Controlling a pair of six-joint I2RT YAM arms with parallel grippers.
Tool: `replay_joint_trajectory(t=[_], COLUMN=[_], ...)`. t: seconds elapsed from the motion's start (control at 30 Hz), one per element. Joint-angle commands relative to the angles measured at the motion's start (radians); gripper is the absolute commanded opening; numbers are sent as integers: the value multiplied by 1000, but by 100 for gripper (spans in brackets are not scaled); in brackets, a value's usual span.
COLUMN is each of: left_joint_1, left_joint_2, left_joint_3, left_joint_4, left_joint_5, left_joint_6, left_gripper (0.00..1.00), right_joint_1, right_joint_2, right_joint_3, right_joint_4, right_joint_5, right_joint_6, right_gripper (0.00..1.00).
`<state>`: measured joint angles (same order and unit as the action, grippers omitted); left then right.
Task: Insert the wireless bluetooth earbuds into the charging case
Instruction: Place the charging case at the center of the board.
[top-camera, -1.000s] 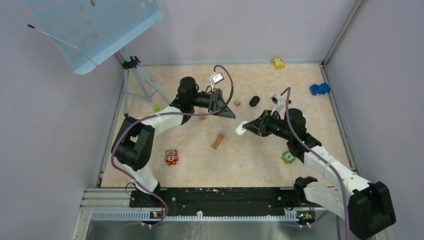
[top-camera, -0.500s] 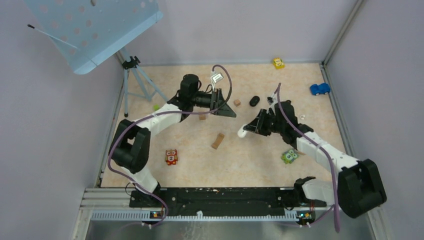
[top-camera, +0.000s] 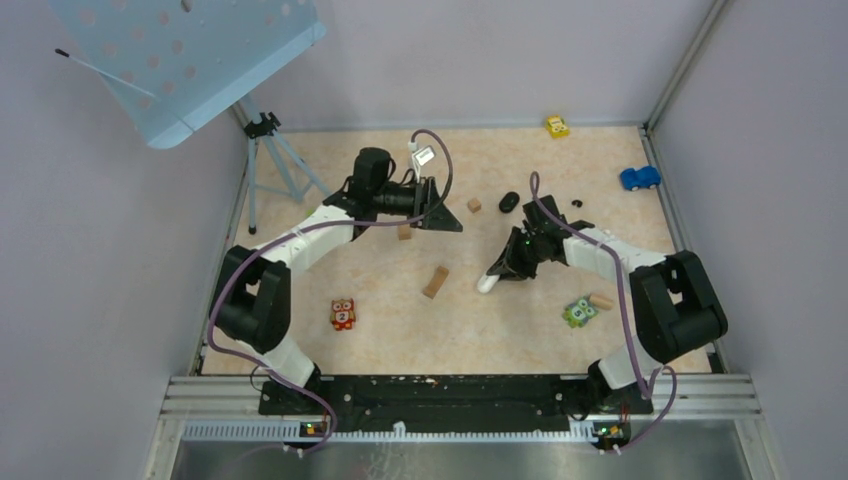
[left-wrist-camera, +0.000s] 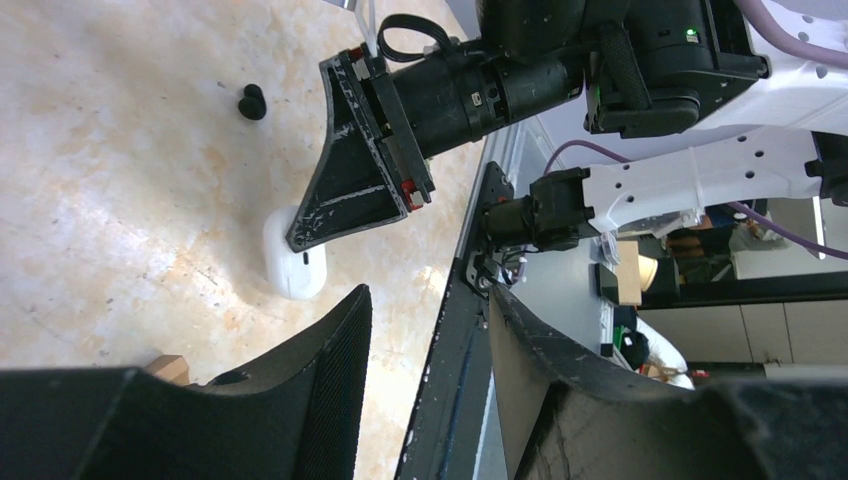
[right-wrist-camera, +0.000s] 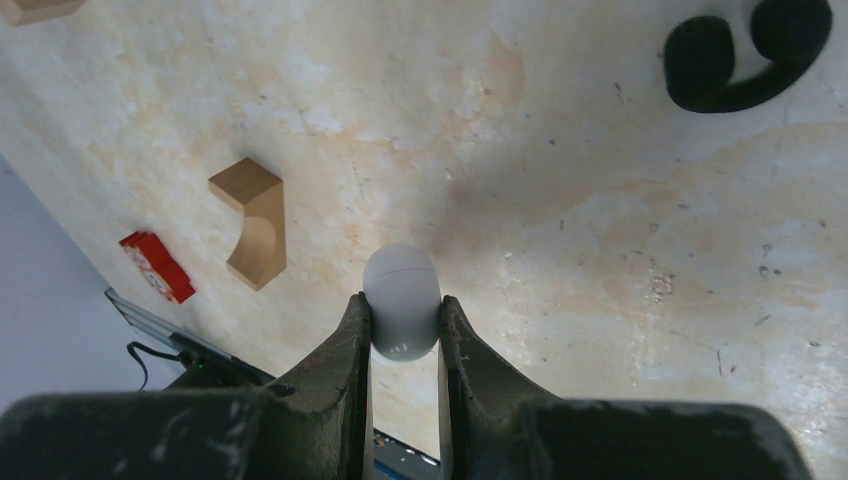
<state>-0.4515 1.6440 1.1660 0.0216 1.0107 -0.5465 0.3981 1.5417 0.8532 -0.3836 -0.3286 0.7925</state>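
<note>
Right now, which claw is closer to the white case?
Right. The right claw is shut on the white case, squeezing it from both sides. The left claw is open and apart from it, farther back, near a small wooden block.

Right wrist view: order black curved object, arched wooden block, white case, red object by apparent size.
1. black curved object
2. arched wooden block and white case: alike, the case nearer
3. red object
</note>
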Motion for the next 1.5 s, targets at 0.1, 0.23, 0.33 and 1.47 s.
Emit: replay_joint_trajectory(t=[0.1, 0.23, 0.33, 1.47], left_joint_1=[5, 5, 5, 7], left_joint_2=[-24, -20, -18, -71], left_joint_3=[-2, 0, -4, 56], left_joint_4=[17, 4, 24, -193], left_joint_5=[45, 46, 86, -56], left_joint_6=[22, 38, 22, 196], left_gripper=[51, 51, 53, 76], right_joint_1=[-6, -7, -9, 173], right_joint_2=[6, -5, -12, -238], right_joint_3=[-3, -50, -83, -50], right_joint_4=[-22, 10, 61, -114], right_joint_5=[76, 69, 40, 373], right_joint_6=[44, 83, 117, -128], right_gripper=[0, 7, 27, 64])
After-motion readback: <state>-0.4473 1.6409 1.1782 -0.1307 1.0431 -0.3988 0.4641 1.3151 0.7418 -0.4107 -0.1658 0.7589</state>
